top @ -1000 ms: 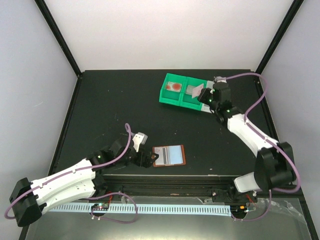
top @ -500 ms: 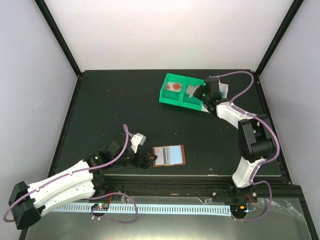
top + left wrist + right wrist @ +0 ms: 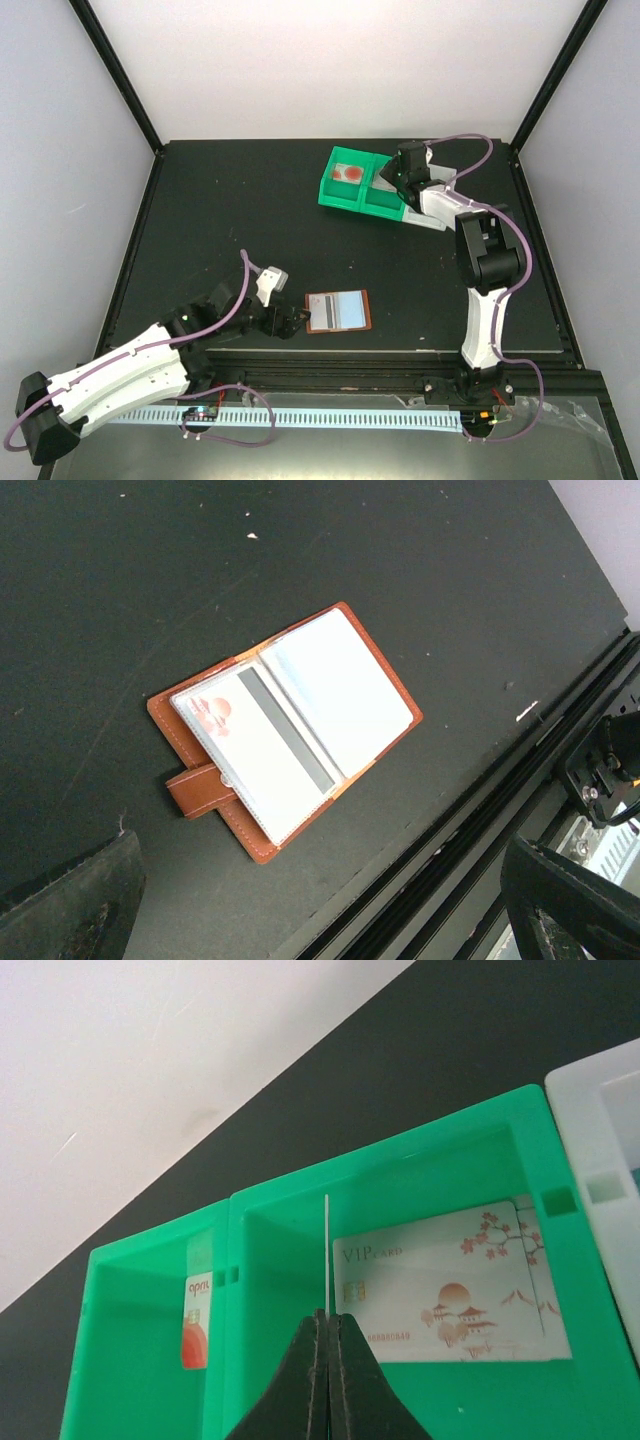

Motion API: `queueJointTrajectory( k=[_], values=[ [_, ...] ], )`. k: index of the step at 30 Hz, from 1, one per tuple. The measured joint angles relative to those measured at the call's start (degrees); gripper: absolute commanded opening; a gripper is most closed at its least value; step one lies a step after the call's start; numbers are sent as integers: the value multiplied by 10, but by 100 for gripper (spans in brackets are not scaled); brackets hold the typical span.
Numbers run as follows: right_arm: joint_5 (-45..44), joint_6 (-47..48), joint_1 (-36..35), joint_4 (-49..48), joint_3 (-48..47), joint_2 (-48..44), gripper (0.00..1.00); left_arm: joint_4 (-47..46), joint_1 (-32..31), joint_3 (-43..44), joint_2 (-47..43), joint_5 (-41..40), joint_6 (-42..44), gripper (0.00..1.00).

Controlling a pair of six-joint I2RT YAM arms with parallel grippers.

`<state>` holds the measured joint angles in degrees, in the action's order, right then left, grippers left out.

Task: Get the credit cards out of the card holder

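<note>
Within right tool [image 3: 326,1316], card [image 3: 327,1250] (edge-on)

Black matte table [image 3: 200,220], a few pale specks on it, black rail [image 3: 400,357] along near edge. Card holder [image 3: 337,311] lies flat and open on the table, inside face up, near the near edge around the middle, just short of the rail. Two green bins [image 3: 345,203] sit side by side, walls touching, toward the far right of the table. White bin [image 3: 428,218] sits right beside the right-hand green one, partly hidden in the top view. Holder is well apart from the bins, bare table between.
</note>
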<state>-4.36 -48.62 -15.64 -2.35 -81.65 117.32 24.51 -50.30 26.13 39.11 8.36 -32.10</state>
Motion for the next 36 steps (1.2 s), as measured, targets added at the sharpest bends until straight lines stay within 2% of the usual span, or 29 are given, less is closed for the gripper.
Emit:
queueJointTrajectory(
  k=[5, 11, 17, 22, 31, 36],
  values=[
    [2, -2, 3, 16, -28, 31, 2, 0, 1, 0, 9, 6, 0, 99],
    [9, -2, 13, 37, -49, 45, 19, -1, 1, 0, 34, 25, 0, 99],
    [19, 3, 19, 71, -68, 46, 24, 5, 1, 4, 40, 26, 0, 99],
    [31, 19, 26, 98, -81, 41, 34, 7, 2, 8, 39, 23, -7, 97],
    [49, 73, 30, 183, -125, 14, 43, 10, 5, 8, 38, 3, -33, 94],
    [91, 113, 30, 211, -122, -24, 43, 6, 9, 1, 34, -12, -52, 92]
  ],
)
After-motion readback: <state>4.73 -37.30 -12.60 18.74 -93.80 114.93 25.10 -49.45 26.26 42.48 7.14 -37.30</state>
